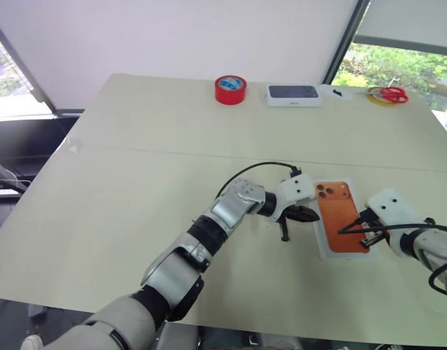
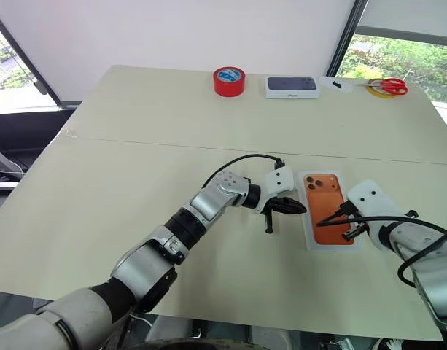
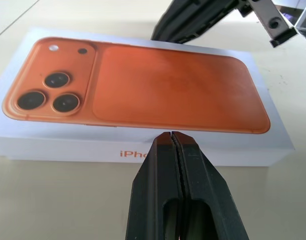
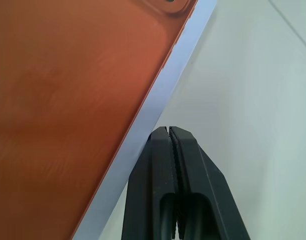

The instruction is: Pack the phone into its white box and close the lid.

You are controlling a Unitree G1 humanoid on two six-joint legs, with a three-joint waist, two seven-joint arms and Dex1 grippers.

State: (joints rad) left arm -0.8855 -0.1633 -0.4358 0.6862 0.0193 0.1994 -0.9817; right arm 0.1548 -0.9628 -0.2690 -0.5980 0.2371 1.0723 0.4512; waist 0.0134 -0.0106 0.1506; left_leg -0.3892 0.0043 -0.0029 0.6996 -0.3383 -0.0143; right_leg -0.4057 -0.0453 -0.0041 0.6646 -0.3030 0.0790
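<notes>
Lying on the pale table (image 1: pixel 135 182), the white box (image 3: pixel 68 147) is closed, with the lid (image 3: pixel 277 132) sitting on it. The top face shows the orange back of the phone (image 1: pixel 338 219) with three black lenses at the far end of the box. This is not the phone itself but a printed picture on the lid.

The left gripper (image 3: pixel 171 136) is at the left long side of the box. Its two black fingers are pressed together and hold nothing, and the tips are just beside the side wall. The right gripper (image 4: pixel 167 131) is at the right long edge of the box, toward its near end. It is also fully closed and empty, with the tips at the white rim.

Far behind the box, well apart from it, are a red tape roll (image 1: pixel 230 90), a white box with a dark-blue top (image 1: pixel 293 95) and scissors (image 1: pixel 391 93).
</notes>
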